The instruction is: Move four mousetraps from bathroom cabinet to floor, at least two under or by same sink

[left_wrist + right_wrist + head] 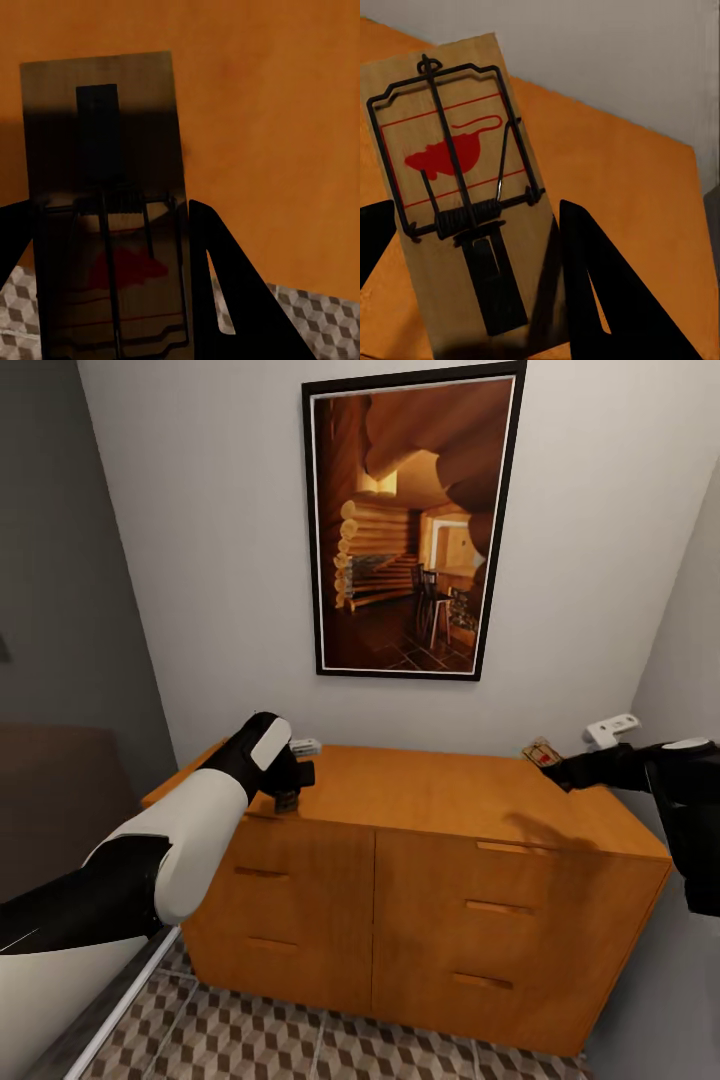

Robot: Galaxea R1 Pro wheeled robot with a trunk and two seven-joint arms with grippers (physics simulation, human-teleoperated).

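One mousetrap (454,202), a flat tan board with dark wire parts and a red mouse figure, sits between the fingers of the right hand (556,765) above the back right corner of the cabinet (430,860). A second mousetrap (109,210), dark in shadow with a red spot, is between the fingers of the left hand (289,792) over the cabinet's left front edge. The orange-brown wooden cabinet has a smooth flat top and drawer fronts with slab pulls, and stands on the bathroom floor (260,1040) of brown, beige and cream cube-pattern tiles.
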